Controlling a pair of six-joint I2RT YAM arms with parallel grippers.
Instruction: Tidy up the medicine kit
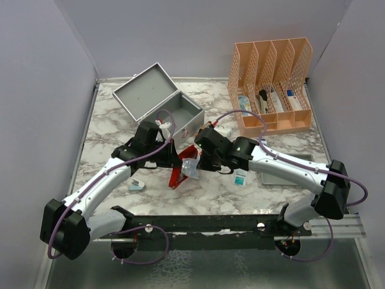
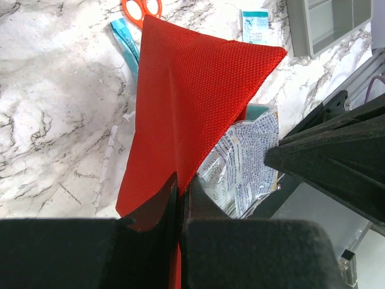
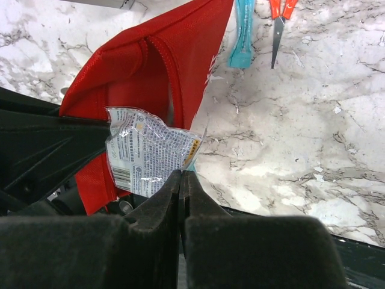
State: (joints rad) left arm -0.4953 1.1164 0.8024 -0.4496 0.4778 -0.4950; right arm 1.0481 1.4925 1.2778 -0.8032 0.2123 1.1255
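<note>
You see a red pouch (image 2: 192, 90) of coarse woven cloth, a crinkled glossy plastic packet (image 3: 144, 156), a matt grey metal medicine kit (image 1: 146, 91) and a smooth marble-patterned table (image 1: 105, 129).

The medicine kit (image 1: 183, 114) stands at the back left of the table (image 1: 108, 129), its lid tipped back toward the rear wall. To its right, in the back right corner, stands the file organizer (image 1: 274, 78), with small items in its front compartments. Before the organizer lies a shallow tray (image 1: 299, 158), partly under the right arm. In the middle, before the kit, is the fabric pouch (image 1: 178, 171), with a crinkled packet (image 1: 191, 167) against its right side. A sachet (image 1: 240, 178) lies between pouch and tray. Behind the pouch, toward the right, lies a small tube (image 1: 137, 185), with scissors (image 2: 142, 7) just beside it.
</note>
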